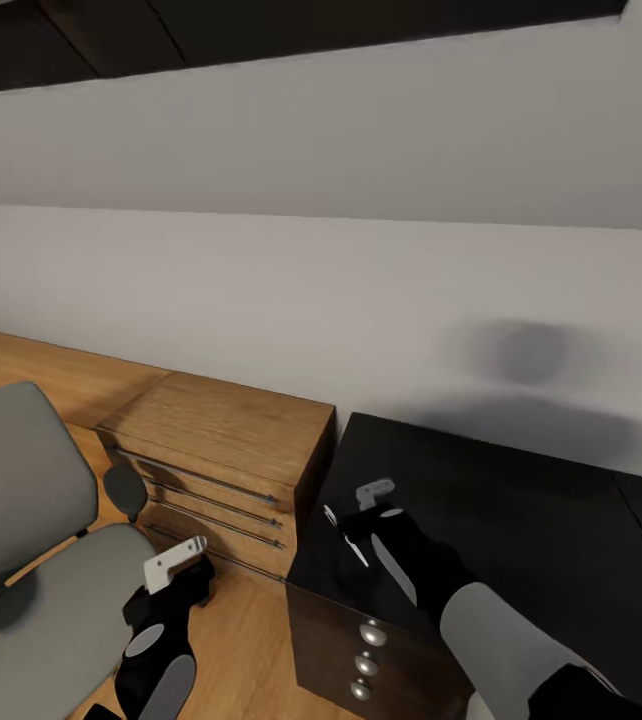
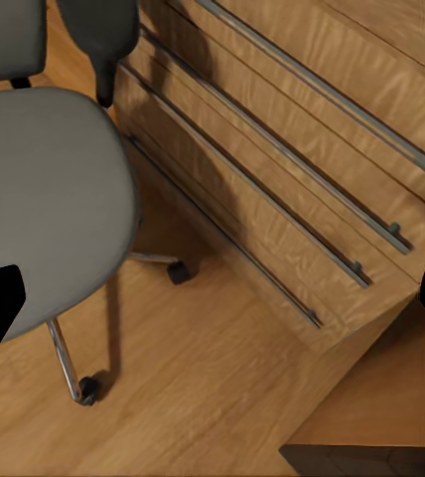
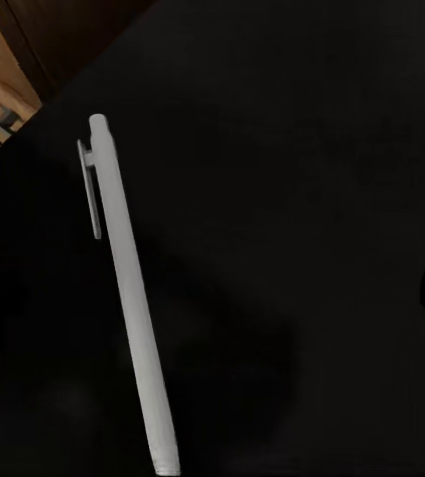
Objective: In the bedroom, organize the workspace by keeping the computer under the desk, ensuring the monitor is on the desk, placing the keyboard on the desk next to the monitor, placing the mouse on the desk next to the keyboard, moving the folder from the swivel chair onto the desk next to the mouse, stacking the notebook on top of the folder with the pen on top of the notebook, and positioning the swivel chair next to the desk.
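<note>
Right gripper (image 1: 361,520), at lower centre of the head view, hangs over the left end of the black desk (image 1: 521,500) with its fingers open and the pen (image 3: 130,288) lying on the desk beneath them, not held. In the right wrist view the pen's long axis runs from the upper left, clip end, down to the bottom edge, on bare desk surface, so the right arm is judged the one to place it. Left gripper (image 1: 176,565), jaws apart and empty, hovers at lower left beside the swivel chair (image 1: 21,560).
</note>
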